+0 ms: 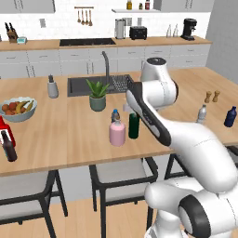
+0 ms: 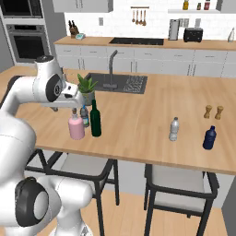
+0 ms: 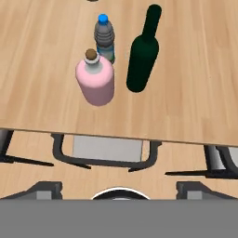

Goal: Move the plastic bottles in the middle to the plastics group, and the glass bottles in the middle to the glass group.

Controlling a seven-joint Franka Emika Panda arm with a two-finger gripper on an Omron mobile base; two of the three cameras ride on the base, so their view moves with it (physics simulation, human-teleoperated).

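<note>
So the pincer (image 3: 119,189) is spread wide with nothing in it, hanging up above the near edge of the bench (image 3: 195,107), touching nothing. The three middle bottles stand upright close together: pink bottle (image 3: 95,80) nearest, water bottle (image 3: 105,38) just behind it, green wine bottle (image 3: 142,55) beside them. From the left base view the arm cuts off part of the wine bottle (image 1: 134,125). Greyish clear bottle (image 2: 174,129) and dark blue bottle (image 2: 209,138) sit well off to the right.

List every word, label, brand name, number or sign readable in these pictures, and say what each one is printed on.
No readable text anywhere.
water bottle: its label band shows no legible print.
pink bottle: plain, no label.
green wine bottle: plain, no label.
grey clear bottle and dark blue bottle: too small to show any print.
</note>
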